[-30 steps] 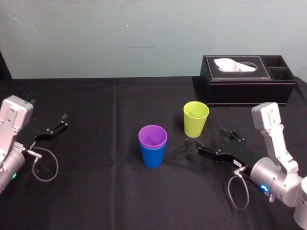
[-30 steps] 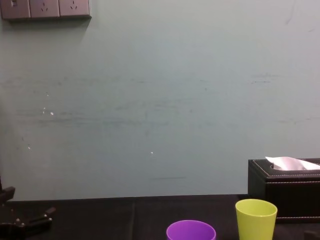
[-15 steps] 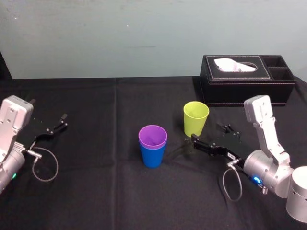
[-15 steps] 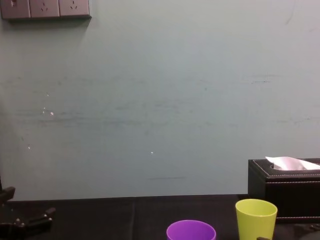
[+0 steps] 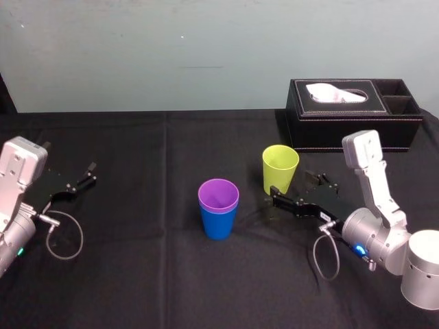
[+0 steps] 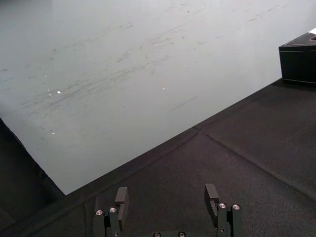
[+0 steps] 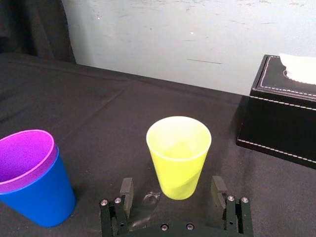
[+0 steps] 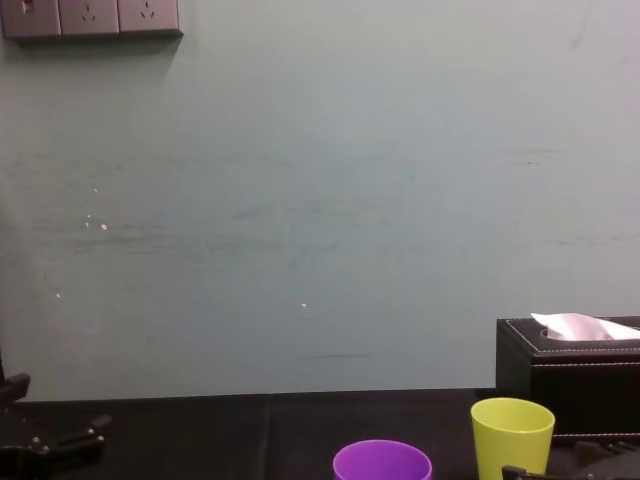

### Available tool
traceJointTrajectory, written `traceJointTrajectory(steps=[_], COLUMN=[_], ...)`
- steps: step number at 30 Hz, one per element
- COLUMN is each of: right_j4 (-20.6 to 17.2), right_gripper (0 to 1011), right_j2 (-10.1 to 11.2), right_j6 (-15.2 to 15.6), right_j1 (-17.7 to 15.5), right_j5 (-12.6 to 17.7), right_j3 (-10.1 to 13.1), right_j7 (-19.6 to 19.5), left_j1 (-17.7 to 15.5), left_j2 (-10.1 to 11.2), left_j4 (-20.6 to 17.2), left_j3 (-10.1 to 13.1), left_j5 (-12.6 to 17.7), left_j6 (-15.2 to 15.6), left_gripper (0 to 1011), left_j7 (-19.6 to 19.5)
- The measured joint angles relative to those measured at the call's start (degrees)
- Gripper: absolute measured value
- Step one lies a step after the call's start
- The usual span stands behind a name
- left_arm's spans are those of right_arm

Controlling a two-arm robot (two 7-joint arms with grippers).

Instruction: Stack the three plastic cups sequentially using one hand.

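Right gripper [image 7: 172,185] sits low over the black table [image 5: 137,274], jaws spread wide on either side of the yellow-green cup [image 5: 280,166] near its base, not touching it. That cup stands upright just in front of the tissue box [image 5: 353,123]. Purple cup [image 5: 218,195] is nested inside the blue cup [image 5: 219,223] mid-table, to the yellow-green cup's left. Left gripper [image 6: 167,195] is parked at far left, jaws apart.

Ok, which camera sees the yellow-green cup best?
The right wrist view: the yellow-green cup stands close and whole, just ahead of the right gripper's open jaws. The head view shows it smaller, from above. The chest view cuts off its base at the bottom edge. The left gripper sits parked at far left.
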Motion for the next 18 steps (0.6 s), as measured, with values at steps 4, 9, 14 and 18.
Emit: traceJointTrajectory(steps=[4, 9, 14, 18], right_j4=[0.5, 0.9, 1.4, 1.8], right_gripper=[1003, 1003, 1003, 1003], right_j2=[-0.3, -0.6, -0.8, -1.0], right_j6=[0.2, 0.3, 0.5, 0.5], right_j1=[0.5, 1.0, 1.4, 1.7], right_j5=[-0.2, -0.2, -0.5, -0.7], right_j3=[-0.1, -0.1, -0.2, -0.3], right_j7=[0.0, 0.1, 0.1, 0.1], left_j1=[0.0, 0.0, 0.0, 0.0], left_j2=[0.0, 0.0, 0.0, 0.0], left_j4=[0.0, 0.0, 0.0, 0.0], left_j3=[0.0, 0.0, 0.0, 0.0], left_j5=[0.0, 0.0, 0.0, 0.0], left_j6=[0.0, 0.0, 0.0, 0.0], left_gripper=[1010, 1010, 1010, 1010], left_j7=[0.0, 0.0, 0.0, 0.0])
